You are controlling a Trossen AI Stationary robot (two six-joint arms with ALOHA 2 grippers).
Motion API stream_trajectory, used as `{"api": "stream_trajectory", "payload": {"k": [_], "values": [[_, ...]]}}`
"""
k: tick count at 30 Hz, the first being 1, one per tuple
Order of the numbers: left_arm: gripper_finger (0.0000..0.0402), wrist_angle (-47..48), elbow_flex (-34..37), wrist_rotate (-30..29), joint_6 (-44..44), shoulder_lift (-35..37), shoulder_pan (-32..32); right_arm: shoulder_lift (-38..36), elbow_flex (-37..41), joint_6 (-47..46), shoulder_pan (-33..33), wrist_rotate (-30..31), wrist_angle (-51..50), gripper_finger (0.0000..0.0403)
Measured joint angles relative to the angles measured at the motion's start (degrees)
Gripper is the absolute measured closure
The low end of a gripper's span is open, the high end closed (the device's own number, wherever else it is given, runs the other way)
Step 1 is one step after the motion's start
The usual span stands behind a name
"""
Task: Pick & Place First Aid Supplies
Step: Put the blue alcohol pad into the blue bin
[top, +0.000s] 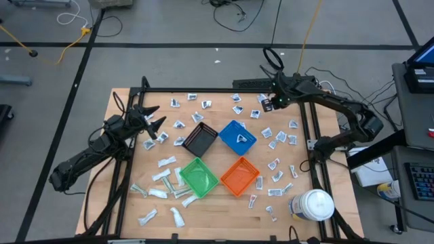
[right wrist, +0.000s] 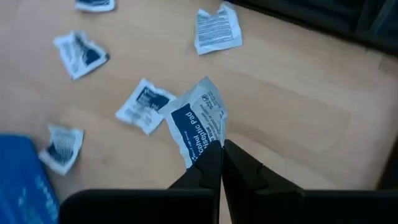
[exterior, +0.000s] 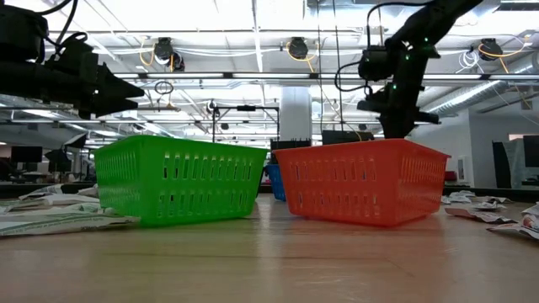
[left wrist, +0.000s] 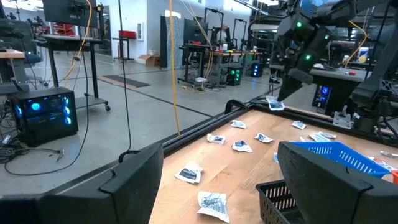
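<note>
**A Small Packet Is Held Up by the Right Gripper**

A white packet [right wrist: 198, 124] with a blue label is pinched by its bottom edge in the right gripper [right wrist: 221, 163]. The 2 dark fingers are pressed tight together on it. The packet is held up above the wooden table [top: 217, 211], near the far right side, behind the blue bin [top: 237, 138].

The left gripper [top: 154, 120] is seen near the left side of the table, raised, with its 2 fingers spread wide and nothing between them.

Many more packets [top: 274, 165] are scattered flat over the table, all around the 4 bins. 1 packet looks to be inside the blue bin already. The black bin [top: 200, 139], green bin [top: 198, 177] and orange bin [top: 240, 175] are set close together in the middle. A big white jar [top: 312, 205] is stood at the near right corner.

The held packet is judged to be very light, thin and soft. It is bent a little above the fingers, so it could flop or slip. Such a packet is best taken by 1 edge or corner, since it lies flat on the wood. A firm pinch is needed, but it is not likely to break.
</note>
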State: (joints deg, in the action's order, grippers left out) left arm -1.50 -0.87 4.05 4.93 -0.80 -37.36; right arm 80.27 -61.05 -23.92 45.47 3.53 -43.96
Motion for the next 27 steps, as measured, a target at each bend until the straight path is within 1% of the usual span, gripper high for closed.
{"api": "stream_trajectory", "payload": {"k": [4, 8, 12, 16, 19, 27], "values": [[0.0078, 0.0, 0.0, 0.0, 0.0, 0.0, 0.0, 0.0, -3.3, 5.9, 0.0, -2.1, -4.3, 0.0403], [0.0078, 0.0, 0.0, 0.0, 0.0, 0.0, 0.0, 0.3, -5.4, 10.4, -0.2, -2.3, -7.9, 0.0403], [0.0078, 0.0, 0.0, 0.0, 0.0, 0.0, 0.0, 2.1, -8.2, 12.0, -1.4, -2.3, -11.6, 0.0403], [0.0078, 0.0, 0.0, 0.1, 0.0, 0.0, 0.0, 4.9, -11.1, 13.2, -5.4, -2.5, -11.7, 0.0403], [0.0078, 0.0, 0.0, 0.1, 0.0, 0.0, 0.0, 6.6, -12.6, 14.3, -8.7, -4.5, -11.5, 0.0403], [0.0078, 0.0, 0.0, 0.1, 0.0, 0.0, 0.0, 10.1, -13.2, 16.4, -18.9, -5.4, -10.5, 0.0403]]}}
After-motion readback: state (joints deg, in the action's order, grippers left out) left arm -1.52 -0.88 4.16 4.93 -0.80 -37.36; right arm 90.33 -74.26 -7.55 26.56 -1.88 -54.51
